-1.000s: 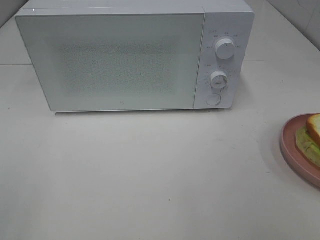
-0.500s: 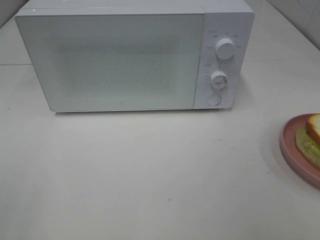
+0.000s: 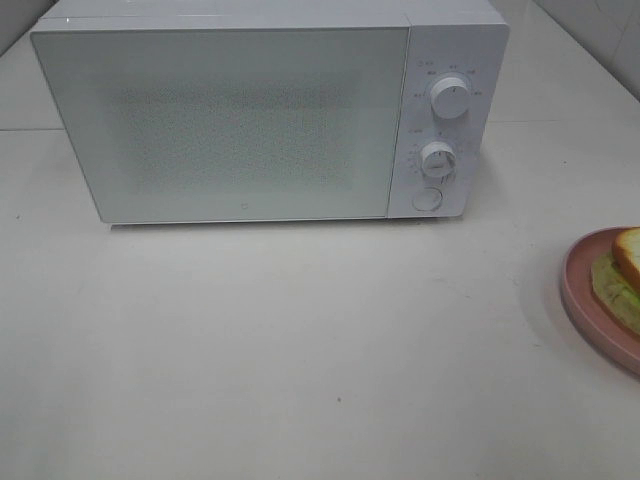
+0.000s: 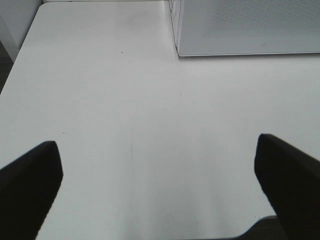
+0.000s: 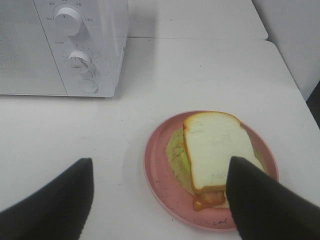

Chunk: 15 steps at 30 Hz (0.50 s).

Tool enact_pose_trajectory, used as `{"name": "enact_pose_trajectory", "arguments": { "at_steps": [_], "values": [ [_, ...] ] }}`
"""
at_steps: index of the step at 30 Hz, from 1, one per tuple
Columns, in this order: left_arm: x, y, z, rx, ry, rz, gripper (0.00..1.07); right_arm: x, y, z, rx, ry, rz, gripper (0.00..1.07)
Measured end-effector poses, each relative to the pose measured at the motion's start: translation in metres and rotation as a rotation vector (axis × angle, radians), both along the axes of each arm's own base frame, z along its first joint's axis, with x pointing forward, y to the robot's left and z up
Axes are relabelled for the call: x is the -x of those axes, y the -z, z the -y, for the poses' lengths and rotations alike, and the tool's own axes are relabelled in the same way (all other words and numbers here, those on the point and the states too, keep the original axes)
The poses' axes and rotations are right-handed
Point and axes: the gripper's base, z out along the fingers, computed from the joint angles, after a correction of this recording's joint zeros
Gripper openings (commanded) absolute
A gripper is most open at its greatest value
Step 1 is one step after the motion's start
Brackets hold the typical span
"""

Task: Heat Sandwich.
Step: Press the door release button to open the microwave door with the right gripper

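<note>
The sandwich (image 5: 215, 150), white bread with tan crust over green leaf, lies on a round pink plate (image 5: 160, 175); both show cut off at the right edge of the high view, sandwich (image 3: 625, 265) on plate (image 3: 585, 300). The white microwave (image 3: 250, 120) stands at the back with its door shut. My right gripper (image 5: 160, 200) hovers open above the plate's near side, one finger over the sandwich's edge, holding nothing. My left gripper (image 4: 157, 185) is open wide over bare table in front of the microwave's left corner (image 4: 180, 50). Neither arm appears in the high view.
The microwave panel carries two dials (image 3: 452, 98) (image 3: 437, 158) and a round button (image 3: 427, 199). The table's near edge (image 4: 225, 235) shows in the left wrist view, and its right edge (image 5: 295, 75) lies beyond the plate.
</note>
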Motion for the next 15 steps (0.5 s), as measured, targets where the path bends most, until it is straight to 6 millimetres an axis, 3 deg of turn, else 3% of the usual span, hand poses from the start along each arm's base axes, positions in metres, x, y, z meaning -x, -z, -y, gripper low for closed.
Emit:
{"name": "enact_pose_trajectory", "arguments": {
  "at_steps": [15],
  "values": [
    [0.0,0.0,0.0,0.0,0.0,0.0,1.0,-0.043,-0.002,-0.004,0.005,-0.013,-0.015,0.73]
  ]
}}
